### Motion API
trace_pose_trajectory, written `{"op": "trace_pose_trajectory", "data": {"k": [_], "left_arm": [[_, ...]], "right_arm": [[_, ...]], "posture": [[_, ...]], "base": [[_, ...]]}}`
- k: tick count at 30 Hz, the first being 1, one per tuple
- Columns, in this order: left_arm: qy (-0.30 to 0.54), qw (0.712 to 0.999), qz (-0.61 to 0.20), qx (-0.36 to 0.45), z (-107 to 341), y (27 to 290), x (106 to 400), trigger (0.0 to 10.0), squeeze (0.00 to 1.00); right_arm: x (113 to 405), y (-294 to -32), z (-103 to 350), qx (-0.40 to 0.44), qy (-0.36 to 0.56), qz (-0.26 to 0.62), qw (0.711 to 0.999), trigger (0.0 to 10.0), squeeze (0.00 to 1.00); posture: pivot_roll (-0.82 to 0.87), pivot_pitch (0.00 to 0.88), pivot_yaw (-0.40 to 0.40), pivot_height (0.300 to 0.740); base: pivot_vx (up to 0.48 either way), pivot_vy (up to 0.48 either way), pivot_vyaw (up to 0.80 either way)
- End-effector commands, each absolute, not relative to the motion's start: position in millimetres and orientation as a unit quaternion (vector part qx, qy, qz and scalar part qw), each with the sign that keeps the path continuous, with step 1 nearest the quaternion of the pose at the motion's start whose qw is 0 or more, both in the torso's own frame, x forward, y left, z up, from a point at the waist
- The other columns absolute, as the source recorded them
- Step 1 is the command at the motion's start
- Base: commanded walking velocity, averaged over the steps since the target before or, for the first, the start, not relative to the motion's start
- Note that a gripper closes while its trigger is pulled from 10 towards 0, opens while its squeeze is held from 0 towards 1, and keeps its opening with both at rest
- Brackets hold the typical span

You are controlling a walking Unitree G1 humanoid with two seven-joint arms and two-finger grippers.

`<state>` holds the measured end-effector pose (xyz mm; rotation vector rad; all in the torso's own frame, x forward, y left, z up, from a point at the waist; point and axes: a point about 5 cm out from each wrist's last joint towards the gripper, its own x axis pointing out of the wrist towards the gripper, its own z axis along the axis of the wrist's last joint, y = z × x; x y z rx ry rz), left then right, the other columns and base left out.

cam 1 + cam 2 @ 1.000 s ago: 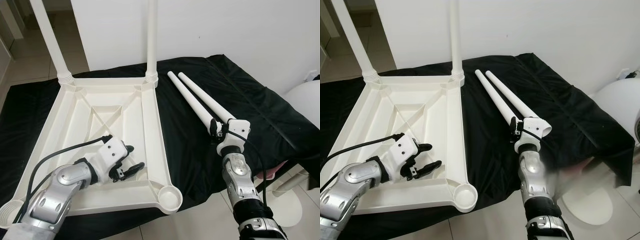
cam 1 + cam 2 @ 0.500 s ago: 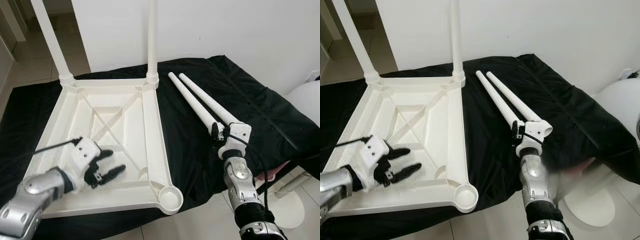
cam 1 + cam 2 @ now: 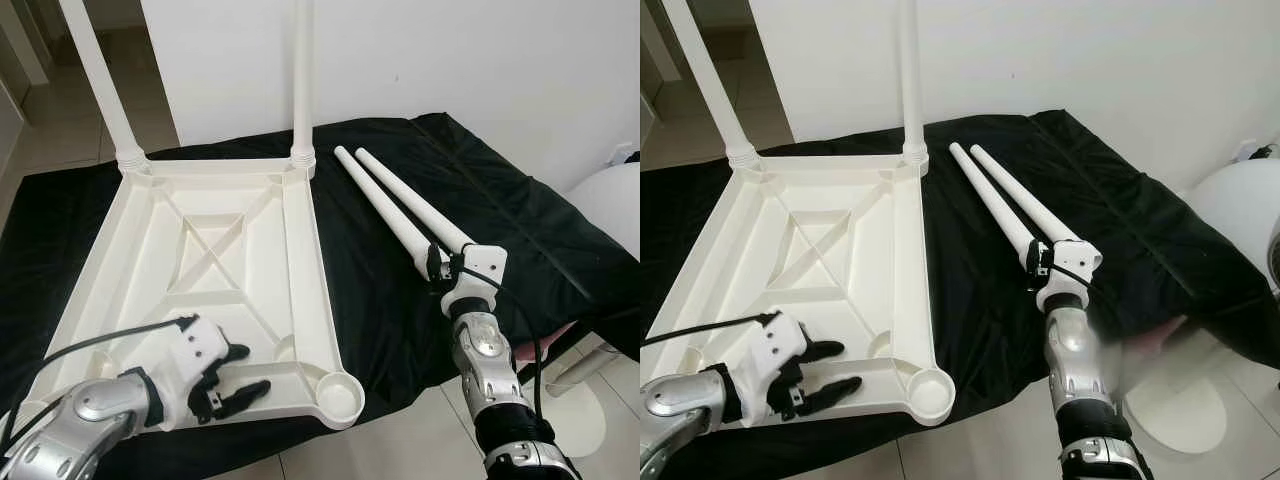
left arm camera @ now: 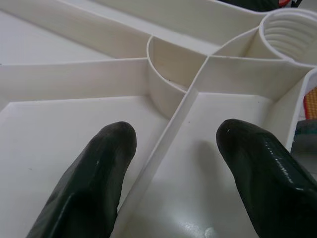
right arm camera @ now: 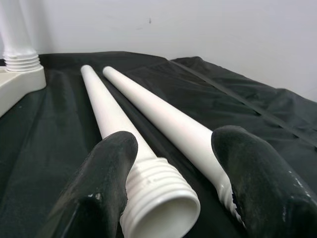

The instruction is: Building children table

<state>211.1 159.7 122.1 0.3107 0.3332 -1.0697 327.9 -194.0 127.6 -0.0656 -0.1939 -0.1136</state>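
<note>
Black cloth (image 3: 480, 200) | loose legs (image 3: 400, 205) beside upturned table (image 3: 230, 260)

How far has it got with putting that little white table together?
About halfway. The table top lies upside down on the black cloth with two legs already standing in its far corners. Two loose legs lie beside it; the open right gripper sits at their threaded ends. The open left gripper hovers near an empty near-corner socket. Both near sockets need legs.
</note>
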Motion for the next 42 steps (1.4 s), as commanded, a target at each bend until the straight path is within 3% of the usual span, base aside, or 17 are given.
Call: {"op": "trace_pose_trajectory", "data": {"k": [1,7,12,23,33,37,40,42], "left_arm": [[0.178,0.797,-0.554,0.163,116,157,205,10.0,0.00],[0.169,0.816,-0.521,0.186,110,156,218,10.0,0.00],[0.137,0.865,-0.438,0.203,113,156,256,10.0,0.00],[0.092,0.909,-0.362,0.185,128,159,291,10.0,0.00],[0.065,0.932,-0.312,0.174,135,155,305,10.0,0.00],[0.031,0.930,-0.327,0.165,146,150,302,10.0,0.00],[0.007,0.928,-0.342,0.146,154,150,298,10.0,0.00],[0.007,0.929,-0.358,0.088,159,150,295,10.0,0.00]], "right_arm": [[328,-193,125,-0.035,-0.091,-0.052,0.994,10.0,0.00],[328,-193,125,-0.033,-0.090,-0.055,0.994,10.0,0.00],[327,-191,123,-0.027,-0.088,-0.059,0.994,10.0,0.00],[329,-187,126,-0.025,-0.093,-0.058,0.994,10.0,0.00],[330,-181,128,-0.034,-0.097,-0.040,0.994,10.0,0.00],[328,-181,128,-0.052,-0.099,-0.037,0.993,10.0,0.00],[327,-182,130,-0.055,-0.107,-0.037,0.992,10.0,0.00],[326,-186,133,-0.051,-0.114,-0.039,0.991,10.0,0.00]], "posture": [[0.00,0.007,-0.007,0.740],[0.00,0.011,-0.006,0.740],[-0.01,0.034,-0.010,0.740],[-0.02,0.051,-0.009,0.740],[-0.02,0.060,-0.013,0.740],[-0.02,0.063,-0.010,0.740],[-0.02,0.064,-0.009,0.740],[-0.02,0.064,-0.005,0.740]], "base": [[0.000,0.000,0.00],[0.000,0.000,0.00],[0.000,0.000,0.00],[0.000,0.000,0.00],[0.000,0.000,0.00],[0.000,0.000,0.00],[0.000,0.000,0.00],[0.000,0.000,0.00]]}}
